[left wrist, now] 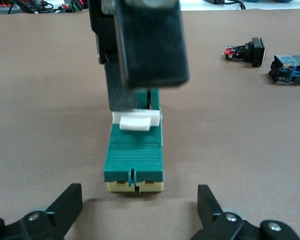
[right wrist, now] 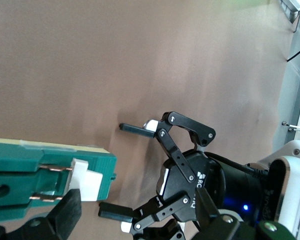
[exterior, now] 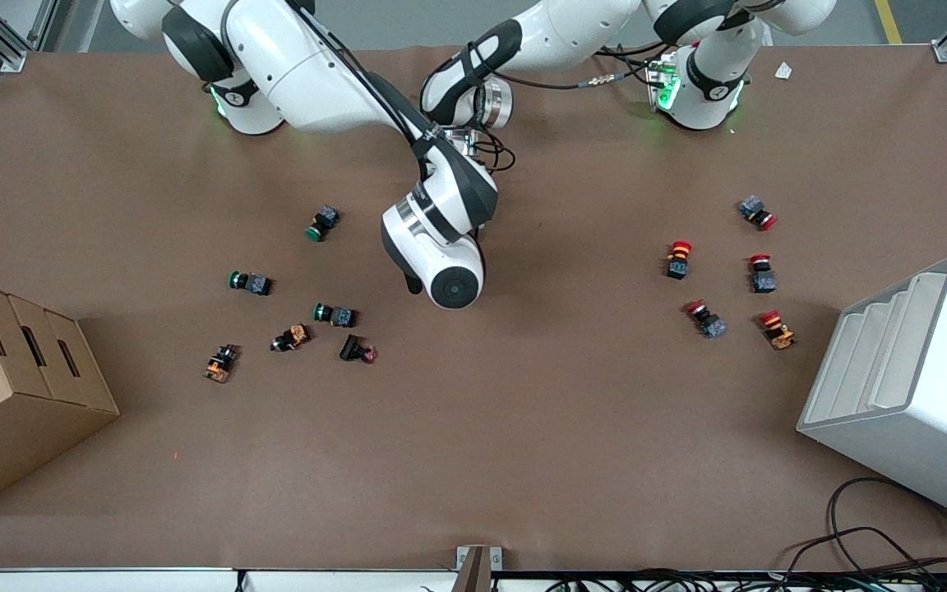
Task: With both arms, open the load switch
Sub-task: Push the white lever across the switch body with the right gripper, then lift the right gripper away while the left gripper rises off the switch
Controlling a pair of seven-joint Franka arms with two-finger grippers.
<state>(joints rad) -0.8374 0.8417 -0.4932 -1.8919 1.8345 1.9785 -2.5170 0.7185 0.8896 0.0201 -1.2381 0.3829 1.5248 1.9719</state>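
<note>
The load switch (left wrist: 134, 150), a dark green block on a cream base, lies flat on the brown table at its middle. Its white lever (left wrist: 135, 122) sits at the end nearest my left gripper. My left gripper (left wrist: 139, 196) is low at the switch's near end, open, with both fingers clear of the block. My right gripper (right wrist: 137, 210) comes down from above and is open. One of its fingers (left wrist: 121, 87) hovers above the switch near the lever (right wrist: 86, 183). In the front view the right arm's wrist (exterior: 441, 238) hides the switch.
Green-capped push buttons (exterior: 247, 282) lie scattered toward the right arm's end, and red-capped ones (exterior: 679, 256) toward the left arm's end. A cardboard box (exterior: 13, 378) and a white stepped rack (exterior: 909, 378) stand at the table's two ends. Cables (exterior: 893, 551) trail along the front edge.
</note>
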